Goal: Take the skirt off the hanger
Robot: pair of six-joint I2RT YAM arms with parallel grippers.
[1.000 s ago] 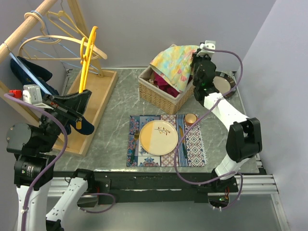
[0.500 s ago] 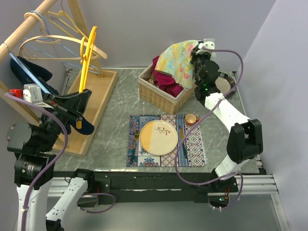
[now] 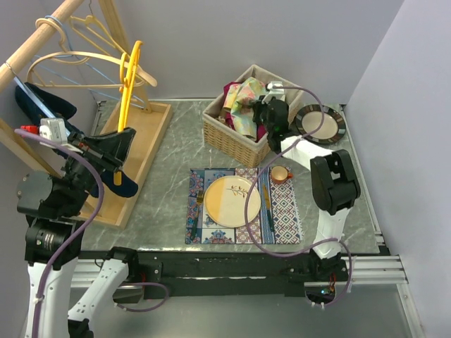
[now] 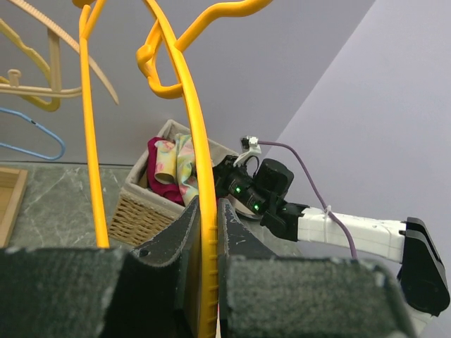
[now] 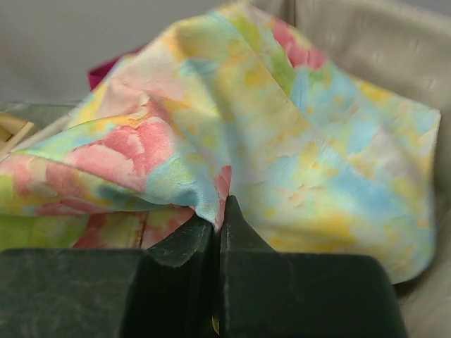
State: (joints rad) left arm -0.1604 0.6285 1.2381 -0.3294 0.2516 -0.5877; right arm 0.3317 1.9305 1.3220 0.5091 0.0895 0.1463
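Observation:
The skirt [image 3: 244, 101], pastel floral cloth, lies bunched in the wicker basket [image 3: 229, 137] at the back of the table; it fills the right wrist view [image 5: 282, 141]. My right gripper [image 3: 264, 105] is shut on a fold of the skirt [image 5: 220, 193] down at the basket. The yellow hanger [image 3: 125, 91] is bare and stands upright at the left. My left gripper [image 3: 118, 151] is shut on the hanger's yellow bar [image 4: 204, 267], seen between its fingers in the left wrist view. The basket with the skirt shows there too [image 4: 173, 169].
A wooden rack [image 3: 42, 39] with several other hangers stands at the far left over a wooden tray [image 3: 151, 134]. A placemat [image 3: 282, 211] with a plate [image 3: 229, 201] and cutlery lies in front. A small cup [image 3: 280, 173] and a dark-rimmed plate [image 3: 320, 121] sit at right.
My right gripper has swung left and down with the skirt, from above the basket's right edge into the basket. The skirt is now bunched in it. The left arm shifted slightly.

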